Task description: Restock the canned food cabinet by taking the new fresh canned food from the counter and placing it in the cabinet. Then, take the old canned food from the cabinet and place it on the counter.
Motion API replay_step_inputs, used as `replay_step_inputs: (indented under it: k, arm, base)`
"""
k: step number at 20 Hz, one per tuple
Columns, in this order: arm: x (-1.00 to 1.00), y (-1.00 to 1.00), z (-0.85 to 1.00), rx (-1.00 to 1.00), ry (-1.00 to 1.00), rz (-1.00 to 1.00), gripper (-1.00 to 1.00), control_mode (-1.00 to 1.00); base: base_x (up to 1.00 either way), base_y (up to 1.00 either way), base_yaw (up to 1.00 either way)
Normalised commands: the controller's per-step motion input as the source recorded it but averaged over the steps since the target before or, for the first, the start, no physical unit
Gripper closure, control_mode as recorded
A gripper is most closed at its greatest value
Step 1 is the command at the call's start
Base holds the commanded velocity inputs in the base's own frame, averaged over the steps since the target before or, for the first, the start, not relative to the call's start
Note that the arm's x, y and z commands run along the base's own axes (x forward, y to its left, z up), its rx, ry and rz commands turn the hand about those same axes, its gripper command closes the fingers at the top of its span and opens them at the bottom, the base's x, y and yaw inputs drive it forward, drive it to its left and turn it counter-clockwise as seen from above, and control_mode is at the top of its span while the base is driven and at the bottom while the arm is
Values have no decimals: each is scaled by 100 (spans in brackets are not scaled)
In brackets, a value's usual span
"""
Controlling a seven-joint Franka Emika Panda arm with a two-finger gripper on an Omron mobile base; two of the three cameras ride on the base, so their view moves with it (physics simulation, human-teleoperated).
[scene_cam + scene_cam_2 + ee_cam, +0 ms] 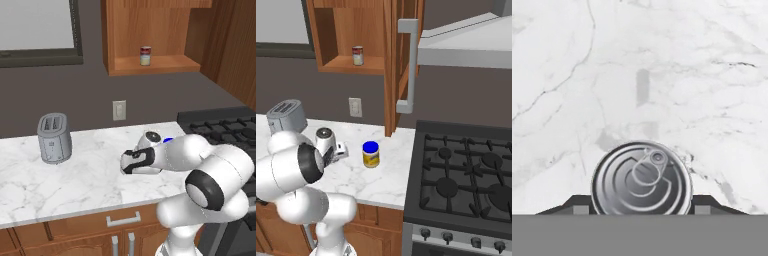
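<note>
- A white robot arm bends low over the counter (75,170) — a white marble worktop with grey veins — its hand pointing down at the stone.
- Seen from the hand, the gripper (642,211) straddles a flat, round silvery tin (641,179) with a pull-ring lid; a dark finger tip (579,206) shows at each side of it, close against its rim, so the fingers appear to pinch the tin, which sits against the marble.
- Up on the wall, the red-and-white can (145,55) stands upright on the shelf board of the reddish-brown cabinet (155,64), whose door hangs open in the right base view.
- A yellow jar with a blue lid (371,154) stands on the counter just to the right of the arm's wrist.
- A grey toaster (54,138) sits farther left on the worktop, well apart from the arm.
- A wall outlet (119,110) is set in the dark backsplash — below the cabinet.
- A black gas stove (466,180) adjoins the counter on the right.
</note>
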Motion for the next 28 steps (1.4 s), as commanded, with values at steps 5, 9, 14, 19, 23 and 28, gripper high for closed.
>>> replay_step_inputs:
  k: [5,9,14,19,23,28]
  arm:
    - [29,35,-68,7,-15,-3,-100,-100]
    - [19,26,3,1,5,-7,-100,-100]
    - [0,2,87,0,7,-6,-100,-100]
    - [-8,0,100,0,-2,-4,-100,-100]
    - [0,4,100,0,-16,-5,-100,-100]
    - [-20,1,100,0,-16,-9,-100,-100]
  base:
    - [0,0,0]
    - [0,0,0]
    - [0,0,0]
    - [0,0,0]
    - [0,0,0]
    - [0,0,0]
